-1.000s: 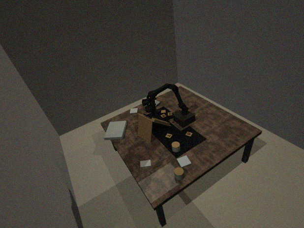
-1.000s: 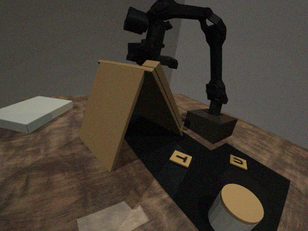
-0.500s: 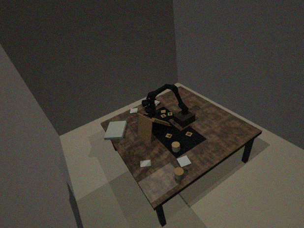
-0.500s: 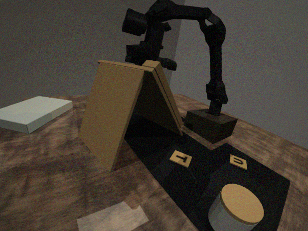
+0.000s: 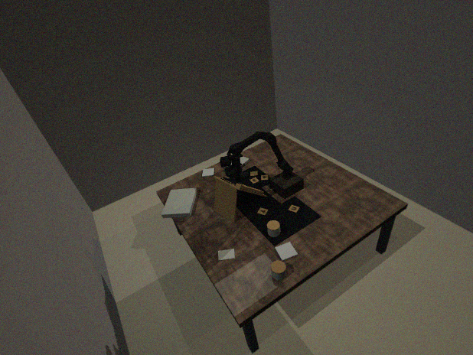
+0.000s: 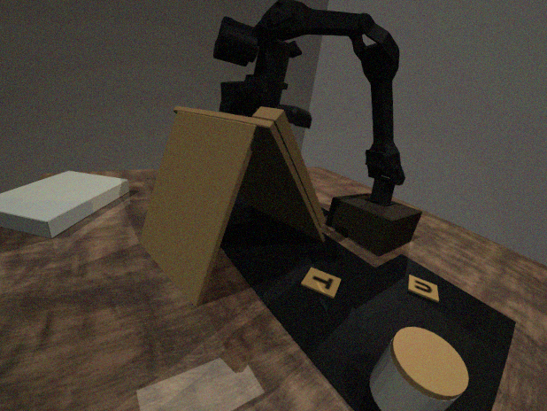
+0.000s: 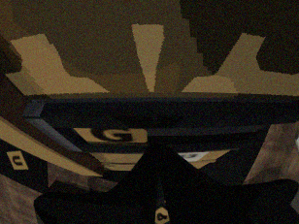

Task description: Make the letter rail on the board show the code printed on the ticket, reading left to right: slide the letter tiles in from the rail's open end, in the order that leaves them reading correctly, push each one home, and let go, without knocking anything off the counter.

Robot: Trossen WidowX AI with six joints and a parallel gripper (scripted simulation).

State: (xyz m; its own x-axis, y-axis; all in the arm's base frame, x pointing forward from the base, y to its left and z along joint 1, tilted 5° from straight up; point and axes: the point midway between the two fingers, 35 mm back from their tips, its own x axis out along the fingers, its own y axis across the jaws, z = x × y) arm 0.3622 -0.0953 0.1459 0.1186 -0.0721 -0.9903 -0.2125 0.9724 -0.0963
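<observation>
1. The hand (image 7: 157, 175) has its fingers pressed together with nothing between them; it hangs at the board (image 6: 199, 186), over its far face; in the wrist view the fingertips point down at the dark rail (image 7: 161, 112).
2. A G tile (image 7: 113, 135) sits in the rail, partly hidden.
3. T tile (image 6: 321, 282) and U tile (image 6: 423, 288) lie flat on the black mat (image 6: 478, 319) toward the desk's (image 5: 344, 199) middle; three more tiles (image 5: 259, 177) lie near its far edge; their letters are unreadable.
</observation>
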